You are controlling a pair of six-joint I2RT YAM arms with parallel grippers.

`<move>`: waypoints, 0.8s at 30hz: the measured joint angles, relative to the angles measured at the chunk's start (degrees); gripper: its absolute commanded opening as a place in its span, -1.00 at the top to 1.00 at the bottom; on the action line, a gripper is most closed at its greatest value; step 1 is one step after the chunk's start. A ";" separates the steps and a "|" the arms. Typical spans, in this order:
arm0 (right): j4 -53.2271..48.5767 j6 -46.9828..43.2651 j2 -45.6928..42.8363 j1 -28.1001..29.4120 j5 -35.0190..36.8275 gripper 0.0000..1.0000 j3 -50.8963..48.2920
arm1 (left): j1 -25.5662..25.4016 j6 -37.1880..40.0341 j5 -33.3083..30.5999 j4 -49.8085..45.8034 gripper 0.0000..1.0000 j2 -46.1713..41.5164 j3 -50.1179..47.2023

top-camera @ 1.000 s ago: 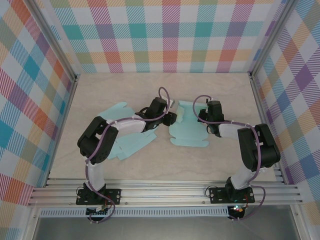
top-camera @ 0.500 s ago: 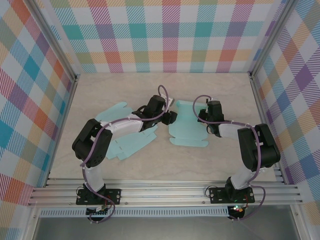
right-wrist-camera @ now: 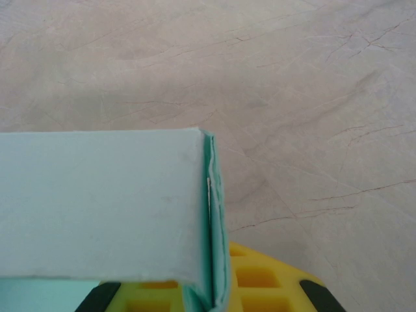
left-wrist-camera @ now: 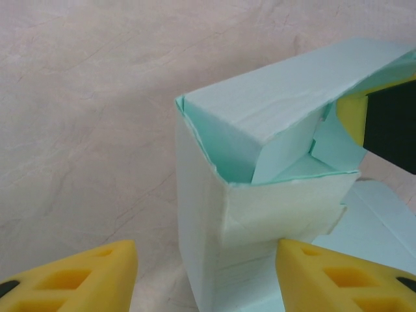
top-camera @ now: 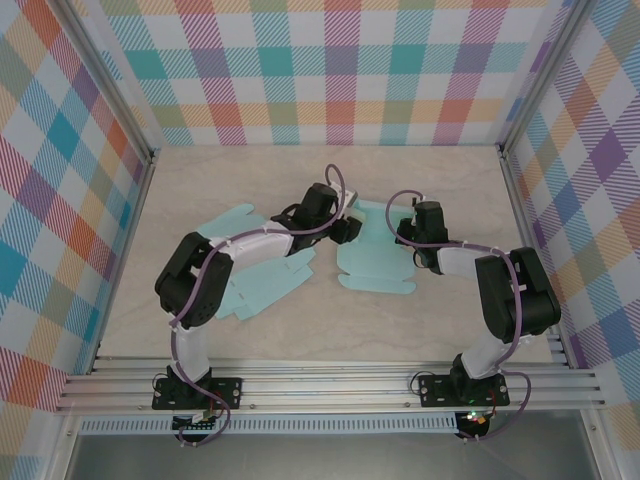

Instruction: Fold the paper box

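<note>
The paper box [top-camera: 375, 262] is half made. It sits in the middle of the tabletop [top-camera: 450, 330], between the two arms. Some walls stand up and the rest lies flat.

The right fingers [right-wrist-camera: 260, 279] are pinched tight on the folded edge of one wall. The left fingers [left-wrist-camera: 84, 273] are spread wide and hold nothing, with a box corner [left-wrist-camera: 201, 162] just in front of them.

I think the step now is making the side walls. Next, the left fingers should push or pinch a loose flap while the right ones keep the wall steady.

Count: one left arm [top-camera: 200, 280], one right arm [top-camera: 515, 290], one paper box, and one flat paper sheet [top-camera: 262, 285] on the left.
</note>
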 measured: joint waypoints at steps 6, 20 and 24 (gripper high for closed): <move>0.00 -0.02 0.00 0.00 -0.02 1.00 0.00 | -0.02 0.24 -0.07 -0.02 -0.20 2.40 2.03; 0.02 -0.15 0.00 0.00 -0.46 1.00 0.00 | -2.45 2.16 -9.81 -0.83 0.34 6.80 5.25; -0.42 -0.66 0.07 0.20 -0.81 1.00 0.35 | -3.39 2.62 -14.38 0.02 0.52 7.50 5.29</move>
